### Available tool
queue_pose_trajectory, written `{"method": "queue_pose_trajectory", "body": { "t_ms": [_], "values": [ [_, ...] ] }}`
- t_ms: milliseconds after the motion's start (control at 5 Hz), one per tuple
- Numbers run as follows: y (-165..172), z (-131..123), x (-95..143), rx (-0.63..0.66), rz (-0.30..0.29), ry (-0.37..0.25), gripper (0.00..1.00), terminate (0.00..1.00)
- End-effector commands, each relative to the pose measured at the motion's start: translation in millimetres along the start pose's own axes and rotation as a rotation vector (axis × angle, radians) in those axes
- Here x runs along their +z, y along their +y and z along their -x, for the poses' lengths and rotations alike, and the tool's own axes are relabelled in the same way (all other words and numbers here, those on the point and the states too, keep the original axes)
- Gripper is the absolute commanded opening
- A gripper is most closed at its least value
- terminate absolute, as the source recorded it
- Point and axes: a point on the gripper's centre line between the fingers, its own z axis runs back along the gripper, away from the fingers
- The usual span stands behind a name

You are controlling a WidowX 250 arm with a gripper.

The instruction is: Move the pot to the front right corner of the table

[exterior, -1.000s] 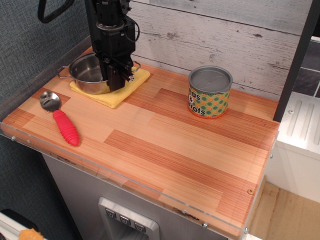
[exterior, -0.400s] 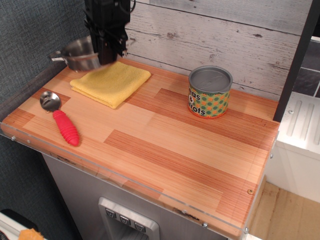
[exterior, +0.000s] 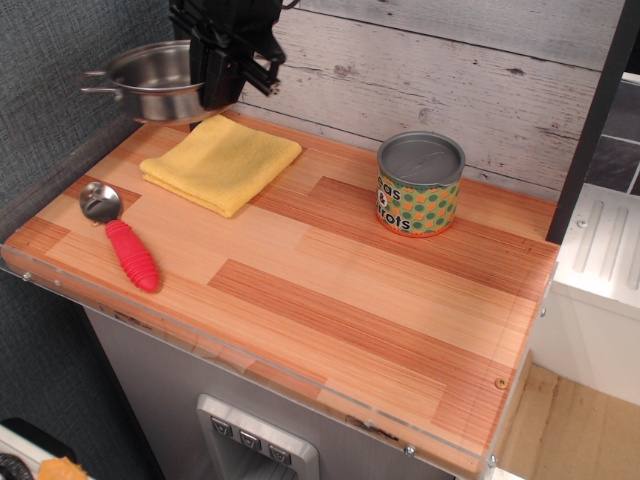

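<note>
The pot (exterior: pixel 150 80) has risen off the yellow cloth (exterior: pixel 222 160) and now hangs above the desk's (exterior: pixel 330 290) back left corner, gripped at its rim by the claw (exterior: pixel 222 88). Carrying to front right comes next.

Black gripper (exterior: pixel 222 88) raised, jaws clamped, pointing downward

yellow cloth (exterior: pixel 222 162) rear left | red-handled spoon (exterior: pixel 120 236) front left | tin (exterior: pixel 420 184) rear right
</note>
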Motion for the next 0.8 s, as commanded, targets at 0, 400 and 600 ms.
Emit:
{"method": "queue_pose_trajectory", "body": {
  "t_ms": [0, 400, 600],
  "values": [
    [-36.1, 24.2, 38.0, 0.344, 0.020, -0.024, 0.00, 0.00],
    [-93.6, 25.8, 38.1, 0.519, 0.084, 0.009, 0.00, 0.00],
    [-127.1, 17.2, 34.1, 0.644, 0.037, 0.081, 0.00, 0.00]
  ]
}}
